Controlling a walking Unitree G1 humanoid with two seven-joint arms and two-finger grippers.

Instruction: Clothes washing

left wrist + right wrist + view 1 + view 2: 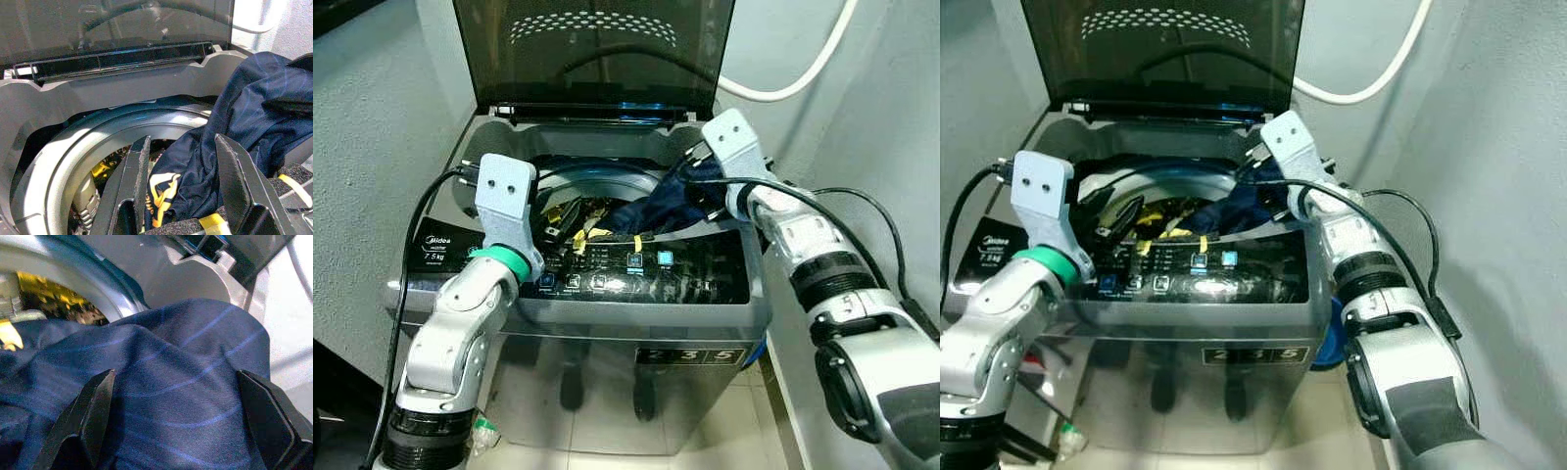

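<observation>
The right arm's silver forearm (862,323) fills the near corner, reaching up so that the right gripper (181,416) sits over the washing machine (636,323) at its right rim. Its fingers are spread wide with the navy striped garment (166,382) bunched between them — not yet pinched, as far as the wrist view shows. That garment drapes half over the rim and half into the drum (73,161), likely because it caught on the edge while being loaded. The left gripper (188,181) hovers over the drum opening from the front-left, jaws parted and empty, seemingly ready to push the hanging cloth down. Yellow-and-black clothing (107,164) already lies inside. The lid (597,49) stands upright — keeping the opening free.
</observation>
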